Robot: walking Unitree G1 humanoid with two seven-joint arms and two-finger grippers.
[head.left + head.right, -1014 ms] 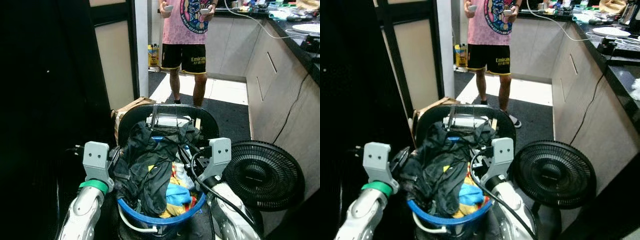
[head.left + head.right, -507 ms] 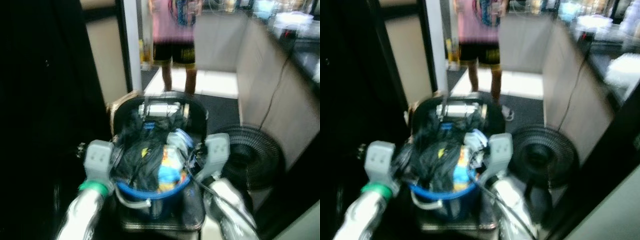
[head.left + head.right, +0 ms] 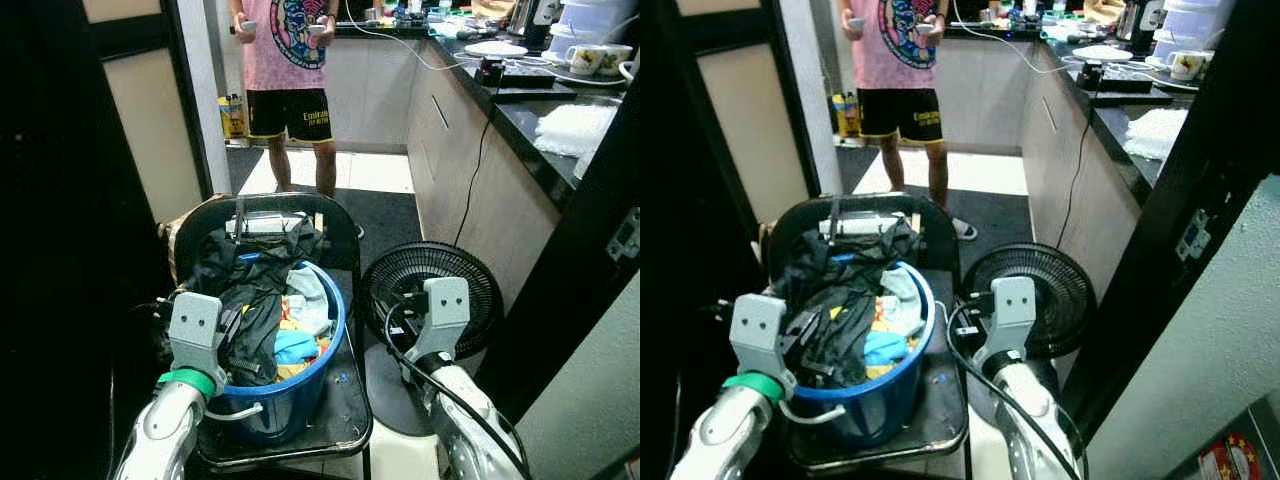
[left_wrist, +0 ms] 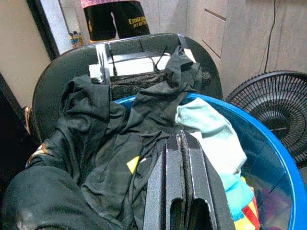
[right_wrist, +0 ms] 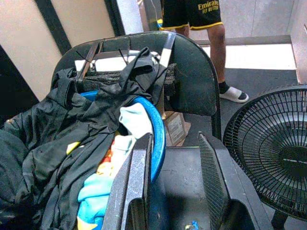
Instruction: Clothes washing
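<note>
One blue basket (image 3: 322, 352) heaped with clothes (image 4: 110, 158) sits on one black chair (image 3: 345, 415), dark garments draped over the chair back and hiding most of the pile beneath. The left gripper (image 4: 183, 191) hovers over the basket's clothes with jaws pressed together, empty; the right gripper (image 5: 171, 191) hangs just outside the basket rim with jaws wide apart. One black fan (image 3: 433, 290) stands beside the chair; one person (image 3: 285, 60) beyond it is cut off at the chest.

blue laundry bucket (image 3: 318, 362) | upright on black chair seat, white handle hanging at front | heaped full | dark garment (image 3: 250, 290) draped over rim and chair back | pale green, blue, yellow clothes (image 3: 300, 325) inside
</note>
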